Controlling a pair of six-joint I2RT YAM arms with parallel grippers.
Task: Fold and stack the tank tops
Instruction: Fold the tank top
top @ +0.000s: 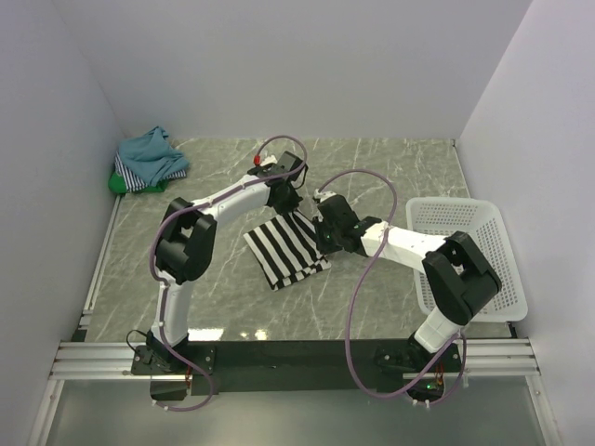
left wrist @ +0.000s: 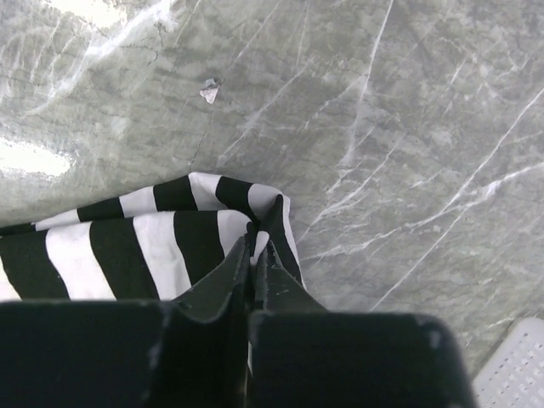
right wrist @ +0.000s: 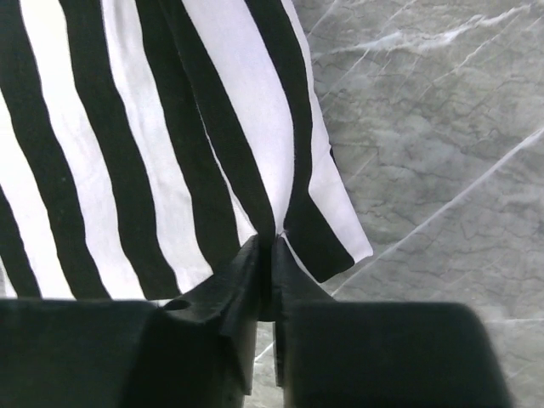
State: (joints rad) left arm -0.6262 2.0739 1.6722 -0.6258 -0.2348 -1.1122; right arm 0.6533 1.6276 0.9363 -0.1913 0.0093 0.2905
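Striped top lies at the middle of the table. Both jaws are clamped on its right edge: left gripper at the far corner, right gripper nearer me. Cloth runs leftward from both, so I judge the fold goes left.
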